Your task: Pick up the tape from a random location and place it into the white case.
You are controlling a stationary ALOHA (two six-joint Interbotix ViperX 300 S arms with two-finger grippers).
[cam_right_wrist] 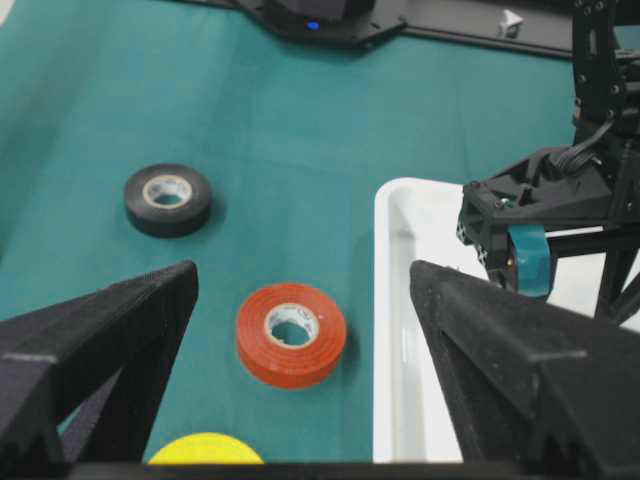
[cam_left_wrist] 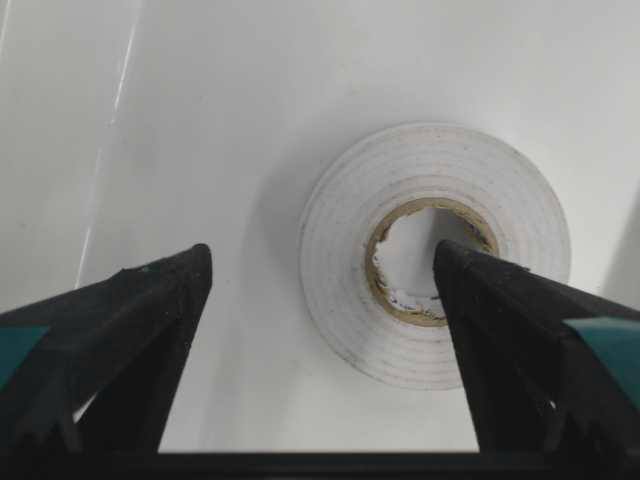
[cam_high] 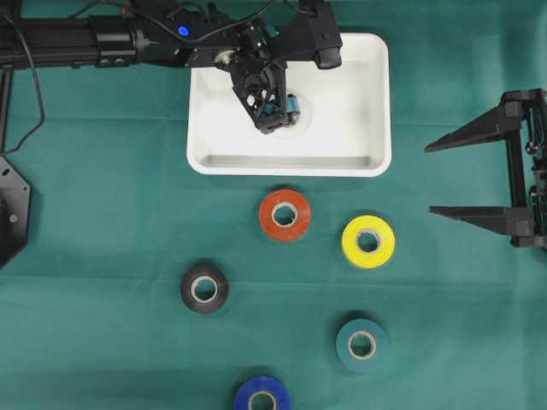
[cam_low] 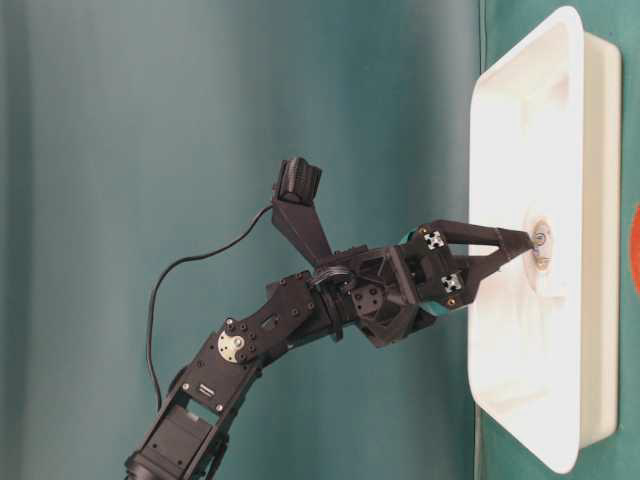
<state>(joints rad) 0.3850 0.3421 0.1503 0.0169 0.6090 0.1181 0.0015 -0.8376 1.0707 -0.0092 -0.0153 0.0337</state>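
Lying flat: round white tape roll, cardboard core, in glossy white case.

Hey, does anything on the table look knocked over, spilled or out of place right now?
Nothing stands out. A white tape roll lies flat inside the white case, the left gripper open around it. The other rolls lie flat on the cloth.

This looks like a robotics lab test bench: a table draped in plain green cloth, two black robot arms with exposed cabling, and colored tape rolls, such as the red roll and yellow roll, laid out near a white case.
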